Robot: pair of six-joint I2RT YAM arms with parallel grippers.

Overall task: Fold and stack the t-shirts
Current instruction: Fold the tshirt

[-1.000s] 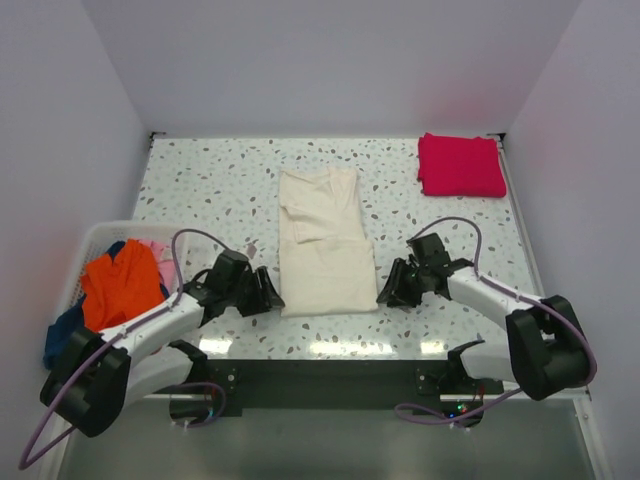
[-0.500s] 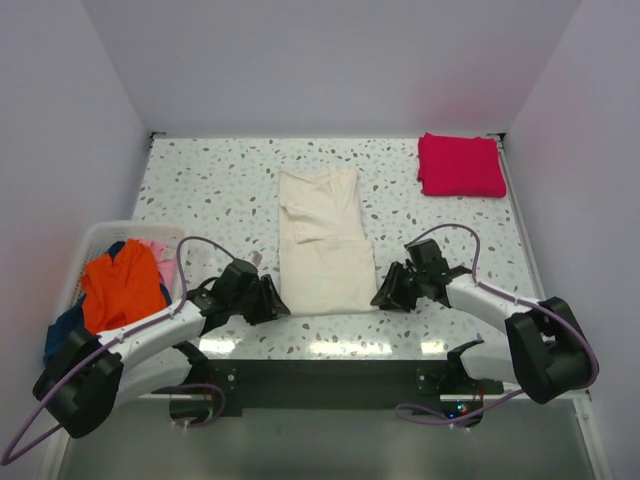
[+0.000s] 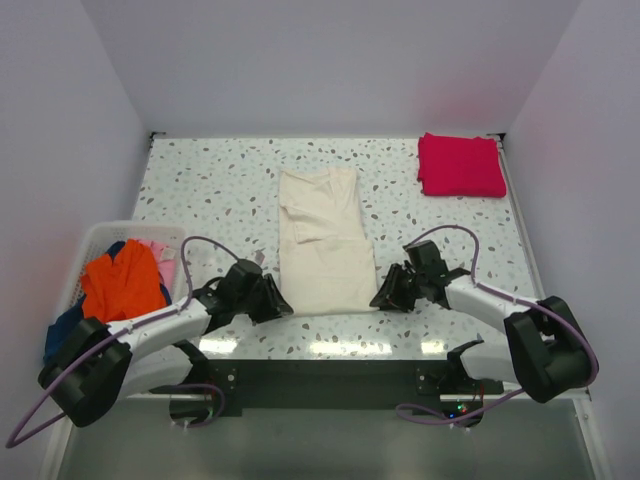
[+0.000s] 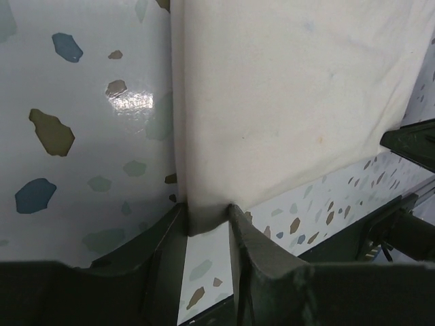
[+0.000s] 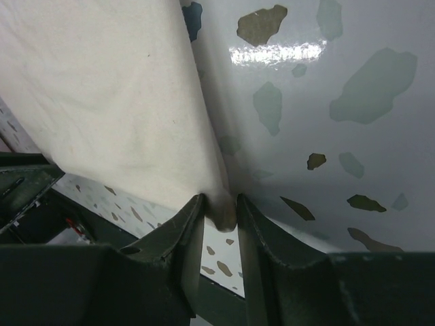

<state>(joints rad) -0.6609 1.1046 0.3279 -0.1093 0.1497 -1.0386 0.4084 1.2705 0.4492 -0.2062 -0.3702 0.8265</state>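
The cream t-shirt [image 3: 322, 240] lies lengthwise in the middle of the table, folded into a long strip. My left gripper [image 3: 277, 303] is closing on its near left corner [image 4: 204, 216]. My right gripper [image 3: 383, 297] is closing on its near right corner [image 5: 221, 210]. Both corners sit low, at the table's near edge. A folded magenta-red t-shirt [image 3: 459, 164] lies at the far right. Orange [image 3: 120, 285], dark blue [image 3: 62, 333] and pink [image 3: 158, 250] shirts lie in the basket.
A white slatted basket [image 3: 96, 236] stands at the left edge of the table beside my left arm. The terrazzo table [image 3: 210, 190] has walls on three sides.
Both grippers have moved inward to the cream shirt's near corners and are closing on them. The shirt's near edge has shifted slightly.
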